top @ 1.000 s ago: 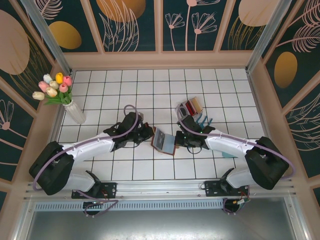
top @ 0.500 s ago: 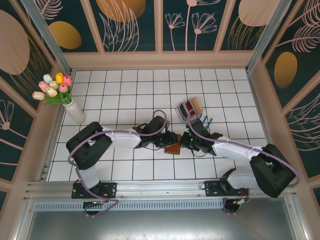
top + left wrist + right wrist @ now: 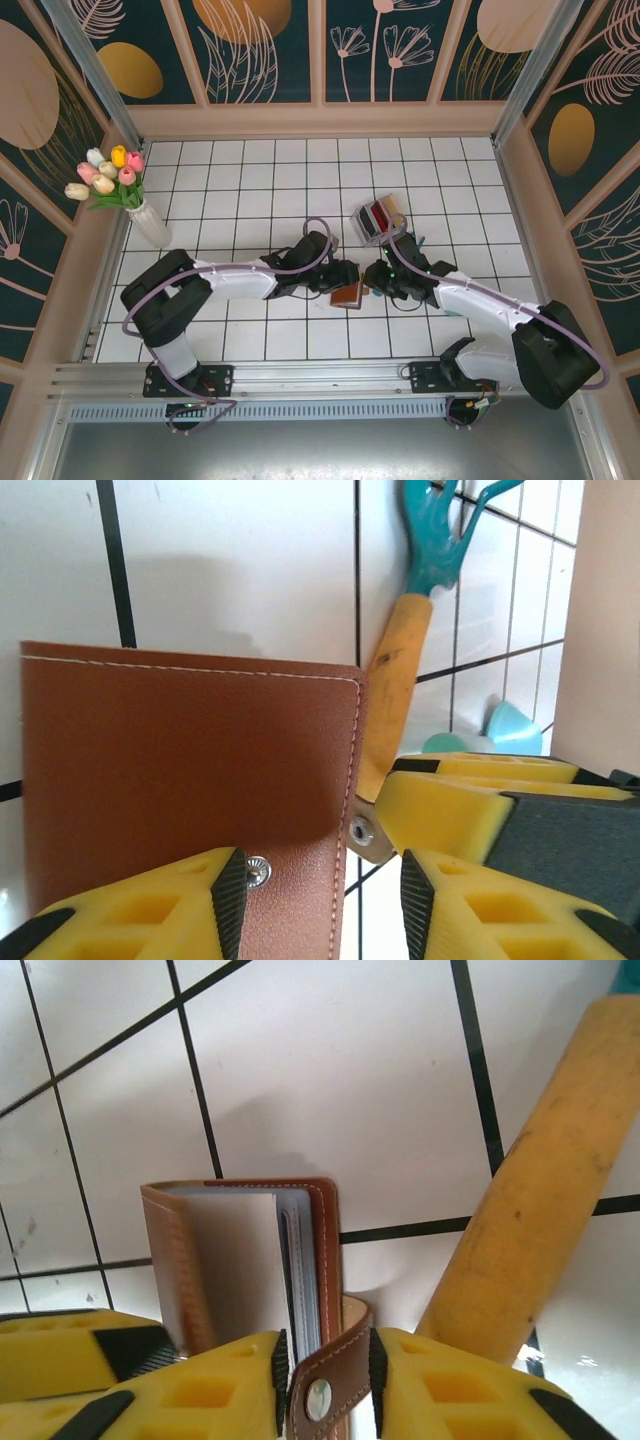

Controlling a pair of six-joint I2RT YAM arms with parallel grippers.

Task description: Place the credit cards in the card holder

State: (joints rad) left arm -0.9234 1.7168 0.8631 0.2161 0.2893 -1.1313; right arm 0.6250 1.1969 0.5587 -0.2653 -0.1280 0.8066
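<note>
Left pincer (image 3: 322, 885) part-open astride card holder (image 3: 190, 750); right pincer (image 3: 325, 1365) around clasp tab (image 3: 345, 1340), grip unclear

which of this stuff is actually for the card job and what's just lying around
For the job: card holder; credit cards, sitting in the clear box.
Just lying about: garden fork; flower vase; small teal thing.

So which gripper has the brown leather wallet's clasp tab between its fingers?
The right gripper; the left gripper only straddles the stitched edge of the wallet.
</note>
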